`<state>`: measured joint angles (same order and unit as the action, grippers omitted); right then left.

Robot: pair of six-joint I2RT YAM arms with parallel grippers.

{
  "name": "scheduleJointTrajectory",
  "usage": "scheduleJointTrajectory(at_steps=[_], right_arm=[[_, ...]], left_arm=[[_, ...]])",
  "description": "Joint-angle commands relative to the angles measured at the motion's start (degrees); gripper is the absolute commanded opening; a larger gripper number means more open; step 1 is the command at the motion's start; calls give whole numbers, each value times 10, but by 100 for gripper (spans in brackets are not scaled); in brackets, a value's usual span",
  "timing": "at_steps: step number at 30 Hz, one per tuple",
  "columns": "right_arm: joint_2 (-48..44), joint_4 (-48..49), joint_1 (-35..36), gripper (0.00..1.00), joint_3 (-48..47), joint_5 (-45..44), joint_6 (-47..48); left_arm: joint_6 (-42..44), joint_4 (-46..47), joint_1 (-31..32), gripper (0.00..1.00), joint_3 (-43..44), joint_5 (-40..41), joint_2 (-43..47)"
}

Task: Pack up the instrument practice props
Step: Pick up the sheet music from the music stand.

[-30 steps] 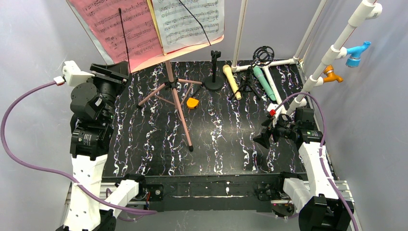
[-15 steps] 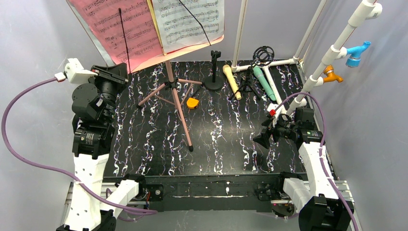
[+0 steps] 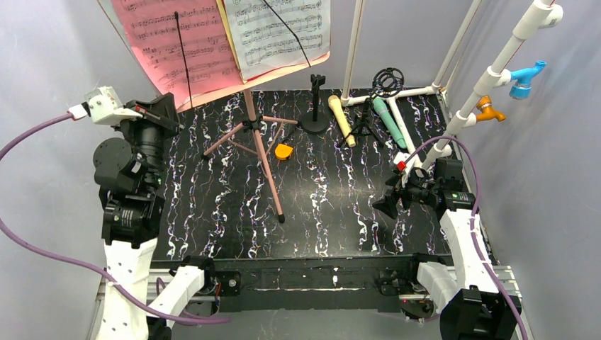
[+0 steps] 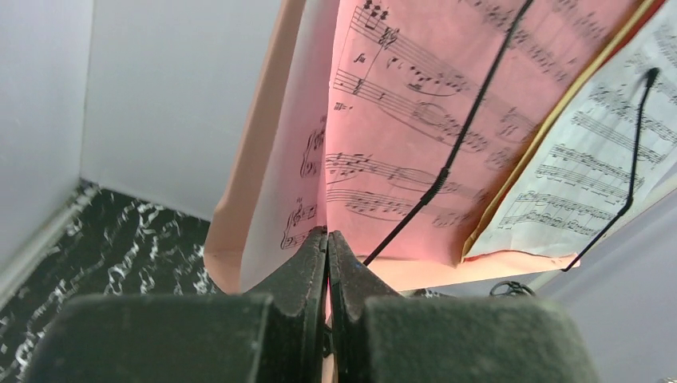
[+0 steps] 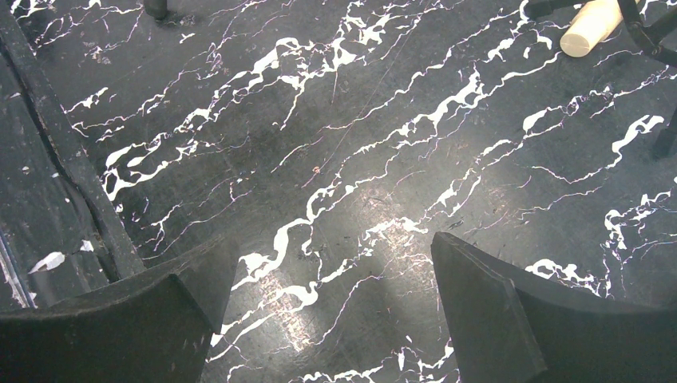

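Observation:
The pink music board on pink tripod legs (image 3: 259,142) stands at the back left, holding a pink music sheet (image 3: 170,42) and a white music sheet (image 3: 280,32) under thin black wire clips. My left gripper (image 3: 169,106) is shut on the pink sheet's lower left edge. In the left wrist view a pink sliver shows between the closed fingers of the left gripper (image 4: 328,235), below the pink sheet (image 4: 415,120). A beige microphone (image 3: 341,120) and a teal microphone (image 3: 388,120) lie at the back. My right gripper (image 3: 386,205) hangs open over bare table, the right gripper (image 5: 331,247) holding nothing.
A black microphone stand (image 3: 315,106) and a small black tripod with a ring mount (image 3: 368,117) stand by the microphones. A small orange piece (image 3: 283,151) lies near the tripod legs. The white pipe frame (image 3: 496,64) rises at the back right.
The left gripper has shut on the pink sheet's lower edge, and the left arm has shifted a little to the left with it. The right arm has not moved.

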<state>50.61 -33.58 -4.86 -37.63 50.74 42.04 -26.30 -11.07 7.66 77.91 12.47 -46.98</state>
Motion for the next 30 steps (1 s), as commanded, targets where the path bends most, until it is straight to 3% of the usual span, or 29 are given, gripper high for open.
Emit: scheduleJointTrajectory(at_steps=[1,8,21,30], right_arm=[[-3,-2,-2,100,-2,8,4],[0,-1,-2,100,-2,8,4],[7,1,-2,100,-1,10,4],[12,1,-2,100,0,14,4]], left_arm=[[88,48,-3,0,-2,-2,28],[145,47,-3,0,-7,32,60],[161,1,-3,0,-27,116,123],[159,-42,-3,0,-43,123,166]])
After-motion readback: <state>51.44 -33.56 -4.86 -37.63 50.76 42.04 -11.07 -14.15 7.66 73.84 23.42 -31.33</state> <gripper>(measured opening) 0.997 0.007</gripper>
